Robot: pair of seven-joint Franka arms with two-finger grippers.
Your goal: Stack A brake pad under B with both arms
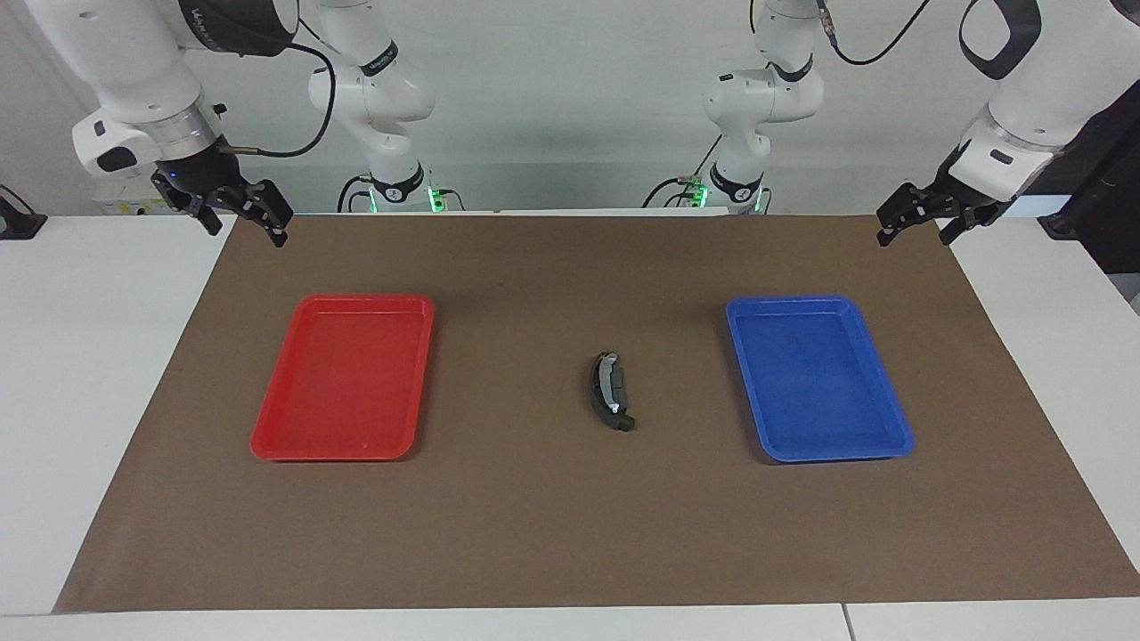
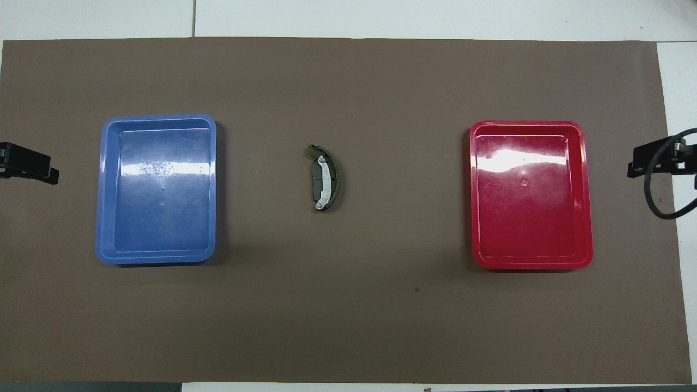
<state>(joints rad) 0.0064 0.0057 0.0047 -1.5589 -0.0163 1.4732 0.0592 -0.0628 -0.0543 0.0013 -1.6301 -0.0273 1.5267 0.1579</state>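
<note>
B: laid on A brake pad, between blue tray and red tray
Left gripper: raised at mat edge; fingers spread
Right gripper: raised at mat edge; fingers spread

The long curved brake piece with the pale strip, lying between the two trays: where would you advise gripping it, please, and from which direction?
Grip the long crescent-curved dark piece with the light grey strip across its narrow width near mid-length, coming straight down from above. It lies flat on the brown mat over the short dark grey pad, so a mid-length pinch would probably stay balanced.
</note>
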